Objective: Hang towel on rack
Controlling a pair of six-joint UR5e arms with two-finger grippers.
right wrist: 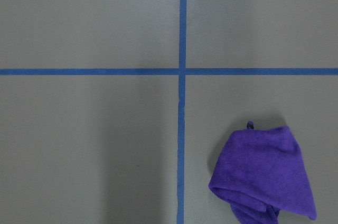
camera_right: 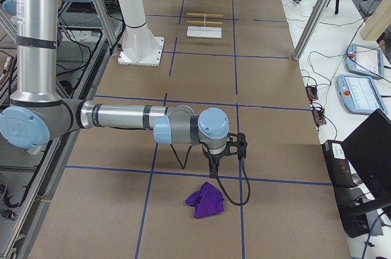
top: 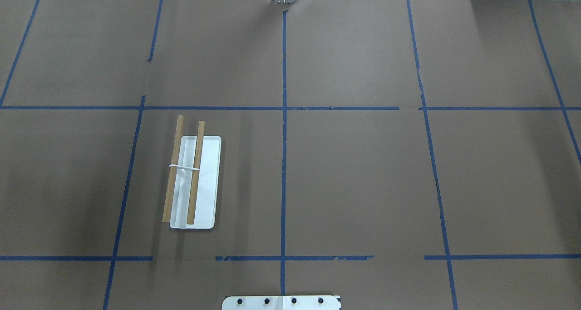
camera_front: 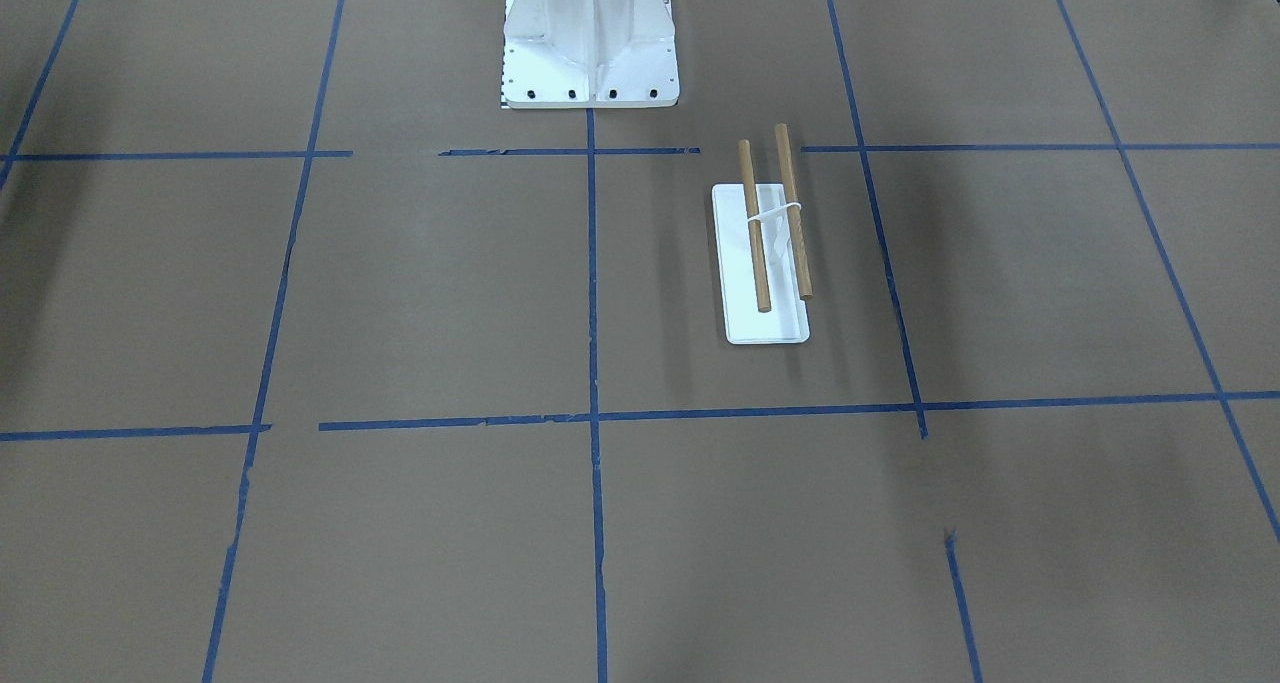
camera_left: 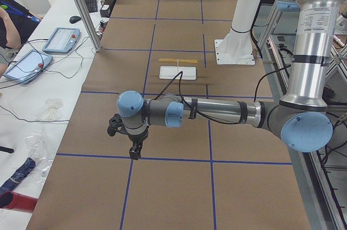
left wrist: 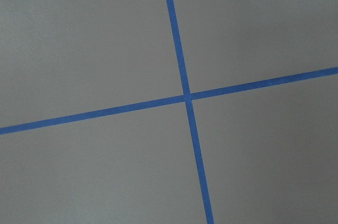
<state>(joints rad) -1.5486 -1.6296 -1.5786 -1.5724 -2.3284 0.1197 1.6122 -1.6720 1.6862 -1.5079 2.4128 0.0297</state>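
Exterior right view shows the right gripper [camera_right: 212,170] at lower centre, pointing down over the table [camera_right: 275,118]; I cannot tell if its fingers are apart. The crumpled purple towel [camera_right: 206,201] lies near, just below it in the frame. The left gripper [camera_left: 134,154] is equally unclear. The rack [camera_right: 204,24] stands well apart, at the top.

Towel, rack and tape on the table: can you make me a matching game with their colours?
Things:
1. towel
2. rack dowels
3. rack base
4. tape lines

Colours:
A. white
B. blue
C. purple
D. light brown

Pairs: 1-C, 2-D, 3-A, 4-B.
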